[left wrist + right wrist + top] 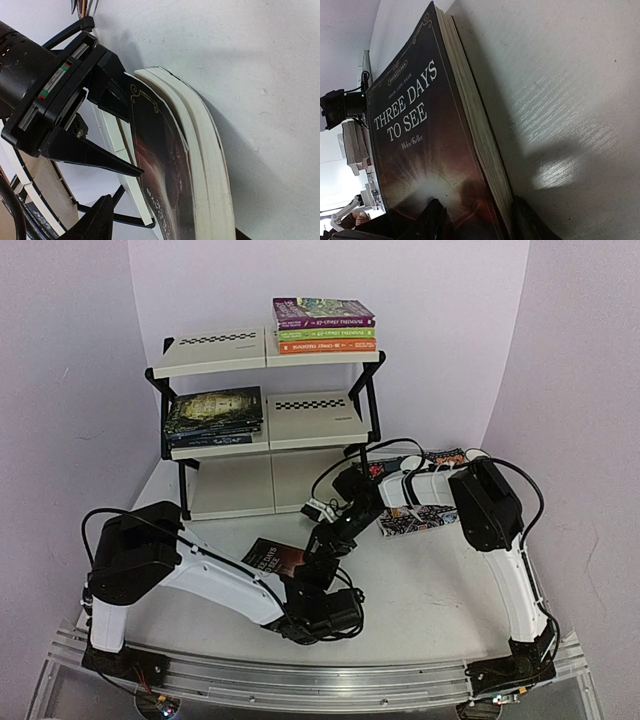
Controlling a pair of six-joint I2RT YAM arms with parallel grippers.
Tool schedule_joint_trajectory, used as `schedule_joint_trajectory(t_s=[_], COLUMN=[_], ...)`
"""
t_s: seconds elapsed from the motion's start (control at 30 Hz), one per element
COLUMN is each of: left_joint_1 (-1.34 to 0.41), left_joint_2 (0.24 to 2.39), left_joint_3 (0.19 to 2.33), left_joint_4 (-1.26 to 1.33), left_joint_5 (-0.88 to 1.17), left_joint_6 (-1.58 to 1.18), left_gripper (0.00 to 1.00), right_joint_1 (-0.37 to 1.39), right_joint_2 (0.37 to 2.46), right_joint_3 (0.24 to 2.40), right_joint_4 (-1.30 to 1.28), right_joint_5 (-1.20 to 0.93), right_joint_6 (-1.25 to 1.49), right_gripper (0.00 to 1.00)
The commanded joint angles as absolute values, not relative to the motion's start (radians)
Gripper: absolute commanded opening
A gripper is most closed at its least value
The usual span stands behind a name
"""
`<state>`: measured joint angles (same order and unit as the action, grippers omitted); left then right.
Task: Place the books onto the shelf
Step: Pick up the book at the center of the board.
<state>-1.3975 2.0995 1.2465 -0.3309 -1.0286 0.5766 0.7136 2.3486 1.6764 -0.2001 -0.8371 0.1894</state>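
Presently gripped: dark book (430, 150), low on the table, pinched between the right claw's (480, 220) fingers.
Left claw (303, 580): at the book's opposite end; spread or pinching, cannot tell.
Step, judged: pick-up.
Next move: carry it ahead of the claws to the shelf (315, 422), clearing its frame.

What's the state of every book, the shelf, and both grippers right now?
shelf: upright.
purple-green-orange stack: flat on the top tier.
dark stack: flat on the middle tier.
black book: closed, tilted up, not shelved.
right gripper: shut on black book.
left gripper: straddles black book; grip unclear.
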Motion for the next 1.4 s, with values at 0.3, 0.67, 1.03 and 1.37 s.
schedule_joint_trajectory(t_s=[0.3,0.67,1.03,1.37], left_joint_1=[-1.344,-1.349,-1.321,-1.306], left_joint_2=[2.016,1.960,1.852,1.768], left_joint_3=[1.287,1.432,1.504,1.603], left_joint_4=[-0.237,-0.689,-0.829,-0.983], left_joint_5=[-1.116,-0.866,-0.529,-0.388], left_joint_6=[0.611,0.348,0.178,0.167], left_gripper=[0.21,0.00,0.00,0.00], right_joint_1=[0.743,0.706,0.692,0.676], right_joint_2=[2.310,2.105,1.717,1.350], right_joint_3=[1.667,1.630,1.285,0.914], right_joint_4=[-0.486,-0.454,-0.288,0.070], right_joint_5=[-0.834,-0.641,-0.273,-0.033], right_joint_6=[0.148,0.163,0.060,0.022], right_gripper=[0.53,0.62,0.75,0.98])
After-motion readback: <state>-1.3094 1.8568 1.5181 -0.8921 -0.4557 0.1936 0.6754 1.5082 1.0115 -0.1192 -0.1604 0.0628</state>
